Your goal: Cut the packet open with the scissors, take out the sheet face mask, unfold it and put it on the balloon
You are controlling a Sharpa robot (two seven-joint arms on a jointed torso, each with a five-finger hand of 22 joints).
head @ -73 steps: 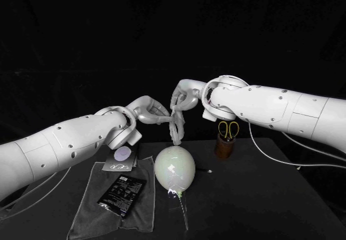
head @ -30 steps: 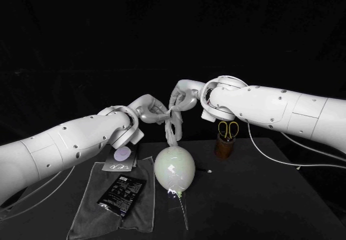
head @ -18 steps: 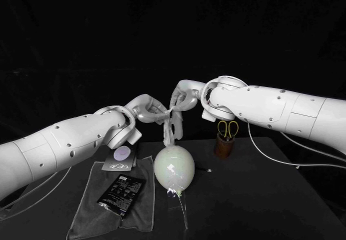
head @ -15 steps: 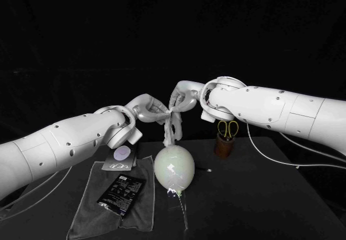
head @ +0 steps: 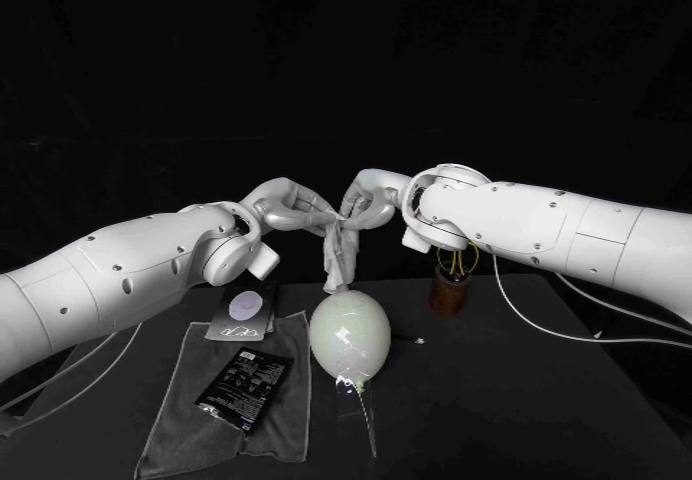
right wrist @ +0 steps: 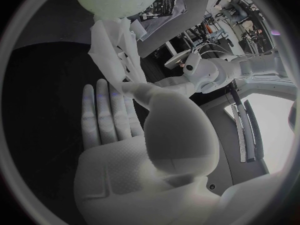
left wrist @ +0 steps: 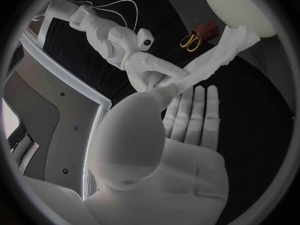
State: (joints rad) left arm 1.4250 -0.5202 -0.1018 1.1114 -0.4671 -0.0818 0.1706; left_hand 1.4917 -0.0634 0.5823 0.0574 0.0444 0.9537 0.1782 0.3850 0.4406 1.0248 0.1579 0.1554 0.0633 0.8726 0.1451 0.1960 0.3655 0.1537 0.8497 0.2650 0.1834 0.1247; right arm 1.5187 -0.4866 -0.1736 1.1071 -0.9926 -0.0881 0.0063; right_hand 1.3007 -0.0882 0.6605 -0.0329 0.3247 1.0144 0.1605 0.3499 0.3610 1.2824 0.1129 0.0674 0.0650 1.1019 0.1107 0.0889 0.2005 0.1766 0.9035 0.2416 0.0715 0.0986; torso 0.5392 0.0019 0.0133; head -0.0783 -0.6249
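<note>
Left hand [head: 296, 208]: pinches the upper edge of the sheet face mask [head: 340, 258], other fingers straight | Right hand [head: 368, 200]: pinches the same edge, just beside the left | Mask: bunched, hanging above the worktop [head: 505, 400], long axis vertical, lower end at the balloon [head: 349, 335]; contact uncertain.

Left hand [head: 293, 207] and sheet face mask [head: 340, 255] higher.

Scissors [head: 459, 264] half hidden behind the right arm [head: 577, 235].
</note>
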